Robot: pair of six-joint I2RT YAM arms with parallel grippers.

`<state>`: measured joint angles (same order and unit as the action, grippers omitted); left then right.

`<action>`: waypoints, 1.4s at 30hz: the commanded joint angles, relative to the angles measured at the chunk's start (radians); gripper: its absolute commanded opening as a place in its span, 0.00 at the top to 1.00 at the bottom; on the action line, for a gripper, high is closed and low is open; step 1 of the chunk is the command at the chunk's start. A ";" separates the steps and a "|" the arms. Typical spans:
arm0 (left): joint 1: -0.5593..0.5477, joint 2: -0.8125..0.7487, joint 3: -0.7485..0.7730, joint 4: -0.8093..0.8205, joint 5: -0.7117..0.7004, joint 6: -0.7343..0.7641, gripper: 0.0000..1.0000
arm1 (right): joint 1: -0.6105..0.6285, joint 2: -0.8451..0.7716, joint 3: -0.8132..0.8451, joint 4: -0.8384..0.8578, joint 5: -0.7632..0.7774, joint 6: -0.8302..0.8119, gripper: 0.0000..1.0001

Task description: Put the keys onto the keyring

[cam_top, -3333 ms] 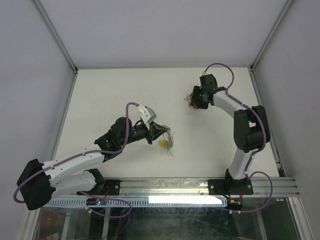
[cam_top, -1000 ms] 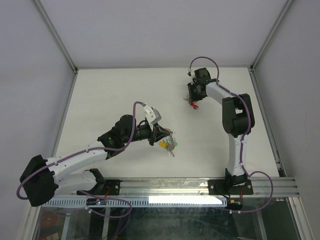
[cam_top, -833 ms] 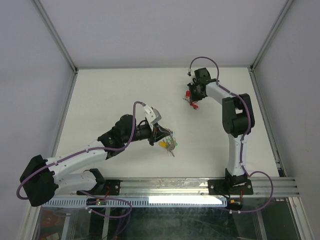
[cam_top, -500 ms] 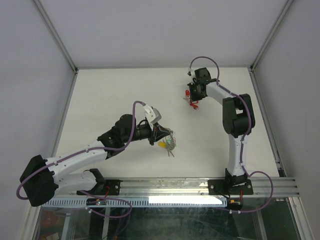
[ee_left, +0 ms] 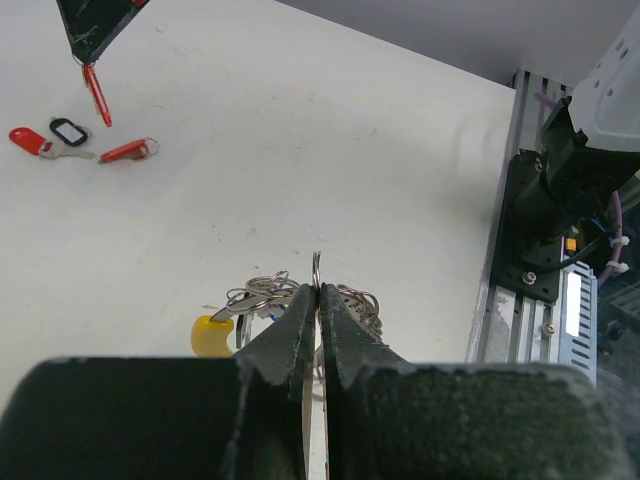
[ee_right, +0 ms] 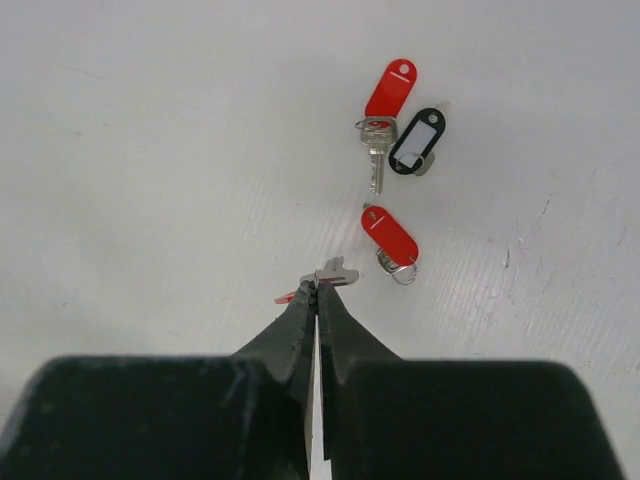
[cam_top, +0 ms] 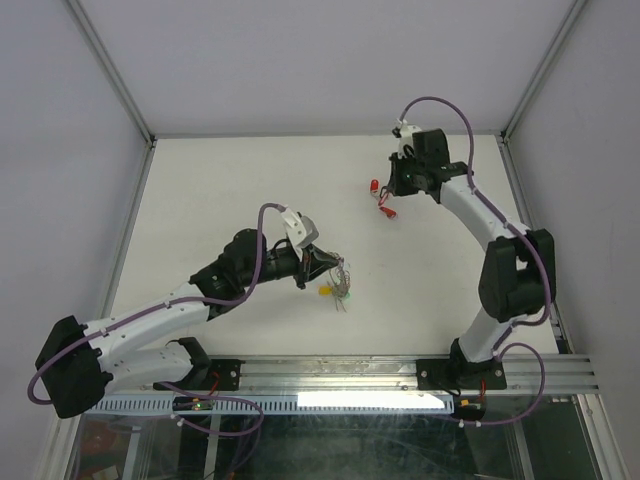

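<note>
Though indistinct overhead, black tag (ee_right: pixel 418 140) (wrist-clear)

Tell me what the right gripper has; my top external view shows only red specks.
Observer: The right gripper is shut on a key; its metal end pokes past the tips.
Operator: List what lies on the table below.
Observer: A red-tagged key, a black tag and another red tag, all loose.
Operator: Check the other arm.
Observer: The left gripper pinches a thin metal ring of the keyring, beside its yellow piece.
</note>
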<state>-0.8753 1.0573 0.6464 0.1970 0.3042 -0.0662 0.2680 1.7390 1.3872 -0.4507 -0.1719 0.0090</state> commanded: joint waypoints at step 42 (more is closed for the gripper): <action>0.006 -0.215 0.135 -0.113 0.023 0.403 1.00 | 0.446 -0.705 -0.233 -0.034 -0.582 -0.140 1.00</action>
<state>-0.8753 0.8692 0.7170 0.0536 0.3161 0.2867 0.6880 1.0420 1.1225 -0.5217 -0.8204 -0.1581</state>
